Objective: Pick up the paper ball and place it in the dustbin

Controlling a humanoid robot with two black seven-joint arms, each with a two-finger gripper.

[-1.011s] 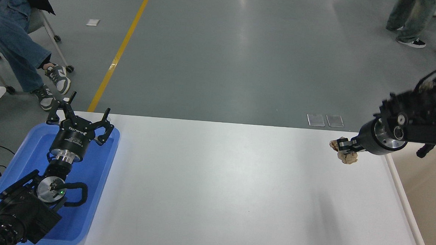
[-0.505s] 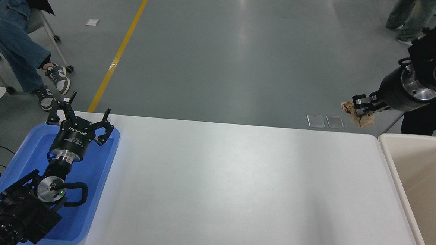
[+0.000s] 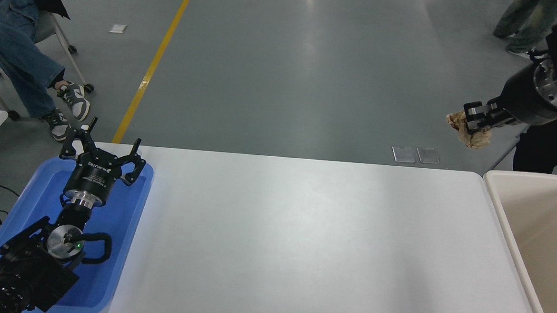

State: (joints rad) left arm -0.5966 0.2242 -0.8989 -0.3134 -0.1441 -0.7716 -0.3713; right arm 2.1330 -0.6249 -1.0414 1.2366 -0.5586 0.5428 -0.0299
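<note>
R gripper [image 3: 472,123]: coming in from the upper right edge, pinching the paper ball [image 3: 470,133], held in the air past the table's far edge.
Paper ball: hanging up-left of the dustbin [image 3: 497,206], apart from its rim.
Dustbin: sitting at the table's right end, inside looking bare as far as shown.
L gripper [image 3: 102,154]: resting over the blue tray [image 3: 127,225] at lower left, fingers spread.
Table [image 3: 302,243]: white.
Person [image 3: 12,42]: sitting on a chair, top left; face probably out of frame.

Dustbin [image 3: 504,213] right of table [image 3: 302,243]; tray [image 3: 123,215] at its left end.
</note>
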